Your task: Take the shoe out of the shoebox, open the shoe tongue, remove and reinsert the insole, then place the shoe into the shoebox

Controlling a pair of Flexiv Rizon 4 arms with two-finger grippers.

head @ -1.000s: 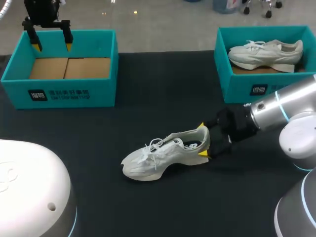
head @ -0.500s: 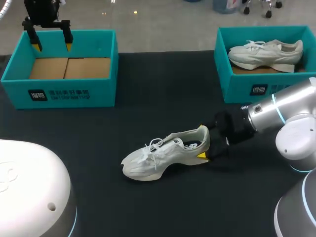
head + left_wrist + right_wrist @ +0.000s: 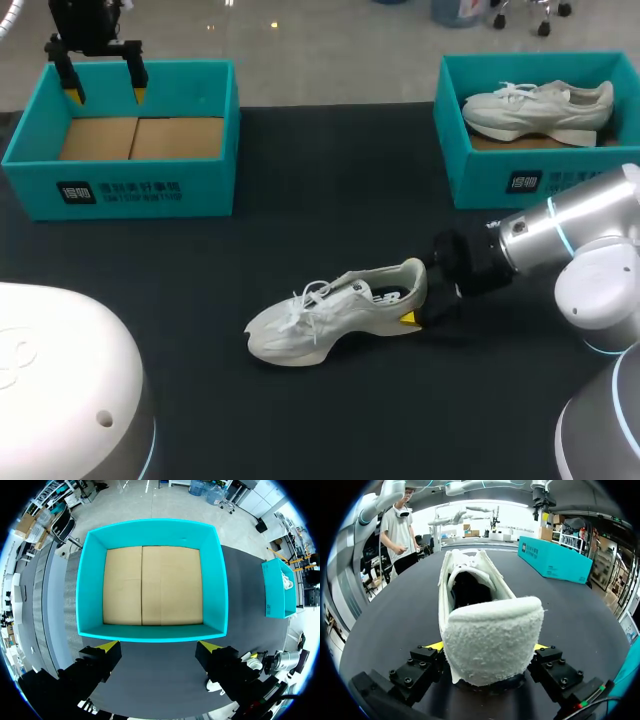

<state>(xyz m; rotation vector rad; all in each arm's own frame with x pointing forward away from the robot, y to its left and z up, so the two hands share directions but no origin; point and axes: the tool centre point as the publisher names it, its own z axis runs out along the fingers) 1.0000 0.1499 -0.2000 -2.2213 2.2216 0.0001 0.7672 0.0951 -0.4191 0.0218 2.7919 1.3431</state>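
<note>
A white sneaker (image 3: 335, 315) lies on its sole on the black table, toe toward the left. My right gripper (image 3: 412, 295) sits at its heel, one yellow-tipped finger on each side. In the right wrist view the fuzzy heel (image 3: 492, 640) fills the gap of the right gripper (image 3: 487, 647), whose fingers stand close beside it, open. My left gripper (image 3: 105, 95) hangs open and empty over the far rim of the empty teal shoebox (image 3: 120, 190). The left wrist view looks down past the left gripper (image 3: 159, 647) into that shoebox (image 3: 152, 535), whose cardboard floor is bare.
A second teal shoebox (image 3: 500, 170) at the back right holds another white sneaker (image 3: 540, 105). Bare black tabletop (image 3: 330, 200) lies between the two boxes and in front of the shoe.
My right gripper's far yellow tip has slipped behind the heel and its fingers have drawn in around it. The shoe and the left arm have stayed put.
</note>
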